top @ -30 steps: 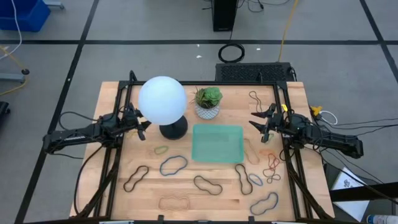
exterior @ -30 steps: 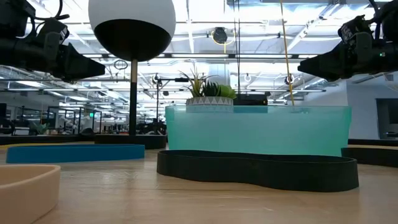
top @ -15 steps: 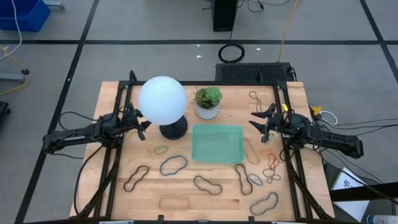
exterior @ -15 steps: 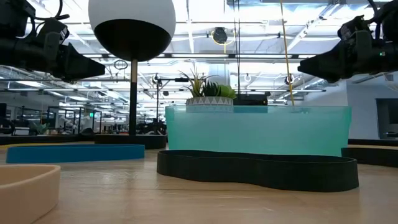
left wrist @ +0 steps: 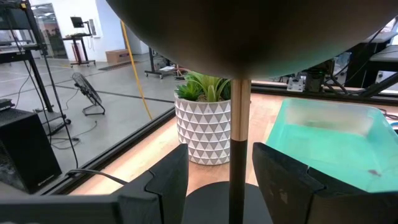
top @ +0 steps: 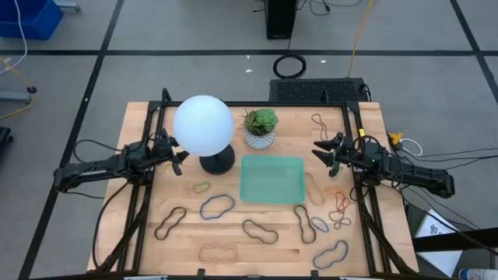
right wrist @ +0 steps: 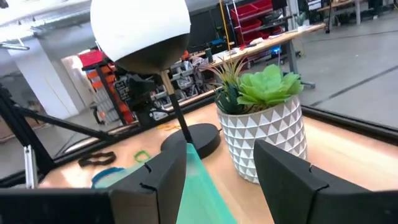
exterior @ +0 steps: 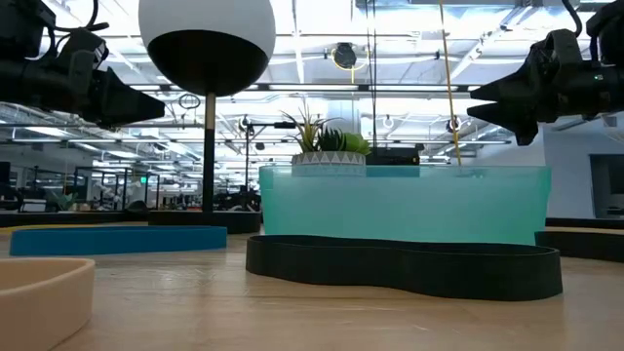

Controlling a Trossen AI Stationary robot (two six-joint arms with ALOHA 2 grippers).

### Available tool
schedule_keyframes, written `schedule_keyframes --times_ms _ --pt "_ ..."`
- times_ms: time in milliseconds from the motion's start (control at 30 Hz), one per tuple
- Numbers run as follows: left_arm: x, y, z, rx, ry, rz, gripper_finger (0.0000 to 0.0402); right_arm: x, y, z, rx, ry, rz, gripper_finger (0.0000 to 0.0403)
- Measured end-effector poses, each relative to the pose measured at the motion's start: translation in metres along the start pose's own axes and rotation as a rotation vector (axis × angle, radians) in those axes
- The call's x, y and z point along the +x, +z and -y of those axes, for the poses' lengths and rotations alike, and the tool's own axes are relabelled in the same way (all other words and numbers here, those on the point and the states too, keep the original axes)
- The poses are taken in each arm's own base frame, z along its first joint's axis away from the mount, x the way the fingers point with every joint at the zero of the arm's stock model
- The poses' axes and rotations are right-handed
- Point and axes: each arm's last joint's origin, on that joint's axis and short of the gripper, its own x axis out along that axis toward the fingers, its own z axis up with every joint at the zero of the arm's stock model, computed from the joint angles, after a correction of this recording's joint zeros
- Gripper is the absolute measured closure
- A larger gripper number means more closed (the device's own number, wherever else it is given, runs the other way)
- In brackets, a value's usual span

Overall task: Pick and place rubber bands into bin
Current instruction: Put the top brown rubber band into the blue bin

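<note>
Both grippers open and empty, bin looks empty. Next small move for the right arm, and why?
Probably lower the right gripper toward the tan band right of the bin: jaws open, nothing held, and that band looks nearest it.

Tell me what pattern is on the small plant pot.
The small white plant pot has a raised triangle pattern, clearest in the right wrist view.

One camera looked straight down from above, taking in the whole wooden table [top: 140, 117] and surrounding floor. A second sat at tabletop level, very close to the bin [exterior: 400, 200], facing the room behind. Each wrist camera looked forward past its own fingers (close range). All four views shared the plant pot [top: 259, 138] and globe lamp [top: 204, 126].
</note>
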Motion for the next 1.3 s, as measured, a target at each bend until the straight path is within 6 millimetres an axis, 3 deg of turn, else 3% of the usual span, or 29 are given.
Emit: schedule_keyframes --times_ms 533,833,967,1133,1300 --pt "0.000 0.000 0.000 0.000 0.000 0.000 0.0215 0.000 0.001 0.000 -0.087 0.003 0.011 0.0222" --pt "0.000 0.000 0.000 0.000 0.000 0.000 0.0215 0.002 -0.001 -0.001 -0.287 0.046 -0.021 0.0222" --pt "0.000 0.001 0.000 -0.001 0.000 0.006 0.0215 0.006 -0.008 0.001 -0.311 0.027 -0.130 0.0222" --pt "0.000 0.003 0.000 -0.016 0.001 0.033 0.0215 0.015 0.015 -0.008 -0.324 0.016 -0.195 0.0222" --pt "0.000 0.003 0.000 -0.059 0.000 0.034 0.0215 0.027 0.022 -0.013 -0.351 -0.016 -0.479 0.0222"
